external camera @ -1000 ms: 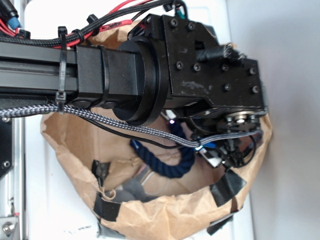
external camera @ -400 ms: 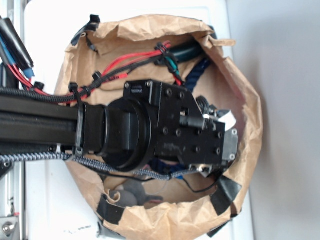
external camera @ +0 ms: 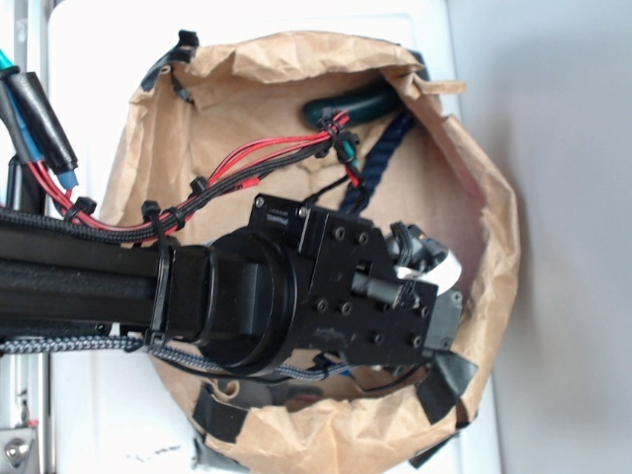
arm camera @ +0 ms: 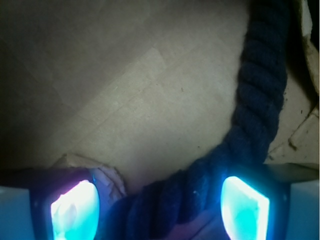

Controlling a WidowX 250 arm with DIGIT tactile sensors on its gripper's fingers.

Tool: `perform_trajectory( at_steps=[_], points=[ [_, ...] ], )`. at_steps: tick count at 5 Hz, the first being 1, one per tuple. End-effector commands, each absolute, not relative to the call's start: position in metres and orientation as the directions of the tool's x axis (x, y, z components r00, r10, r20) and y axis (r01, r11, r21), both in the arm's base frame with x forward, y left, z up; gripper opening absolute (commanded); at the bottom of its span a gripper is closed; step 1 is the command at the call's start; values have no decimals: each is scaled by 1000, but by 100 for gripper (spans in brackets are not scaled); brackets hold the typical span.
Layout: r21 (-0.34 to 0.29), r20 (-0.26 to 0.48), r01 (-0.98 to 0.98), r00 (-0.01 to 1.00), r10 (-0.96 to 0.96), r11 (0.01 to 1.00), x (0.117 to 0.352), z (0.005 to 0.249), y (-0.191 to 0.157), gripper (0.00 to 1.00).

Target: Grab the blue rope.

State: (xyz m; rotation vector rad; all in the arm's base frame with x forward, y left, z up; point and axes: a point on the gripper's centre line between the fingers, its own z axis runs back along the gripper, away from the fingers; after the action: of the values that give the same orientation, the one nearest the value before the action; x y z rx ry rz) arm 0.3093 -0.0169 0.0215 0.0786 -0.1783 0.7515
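Note:
The blue rope [arm camera: 260, 95] is a thick navy twisted rope lying on the brown paper floor of the bag. In the wrist view it runs down from the top right and curves left between my two glowing pads. My gripper [arm camera: 160, 210] is open, with its jaws set on either side of the rope; the rope is close to the right pad [arm camera: 245, 210], and a gap shows by the left pad [arm camera: 75, 212]. In the exterior view a stretch of the rope [external camera: 390, 143] shows at the bag's upper right. There my arm's black wrist block [external camera: 365, 296] hides the jaws.
The brown paper bag [external camera: 296, 49] with black tape patches surrounds the arm. A smooth dark green cucumber-shaped object [external camera: 355, 102] lies at the bag's top, beside the rope. Red and black wires [external camera: 257, 163] and a grey braided cable [external camera: 197, 360] run along the arm.
The arm has moved toward the lower side of the frame and deeper into the bag. That uncovered the green object and the upper rope, and the lower loop of rope is now hidden under the wrist.

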Motion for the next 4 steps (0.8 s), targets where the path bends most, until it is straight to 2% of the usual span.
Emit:
perform_trajectory(
  at_steps=[1,4],
  points=[
    [-17,224,-691,702,676,722,305,26,-17,0],
    [-45,249,-700,683,687,713,303,30,-18,0]
  ],
)
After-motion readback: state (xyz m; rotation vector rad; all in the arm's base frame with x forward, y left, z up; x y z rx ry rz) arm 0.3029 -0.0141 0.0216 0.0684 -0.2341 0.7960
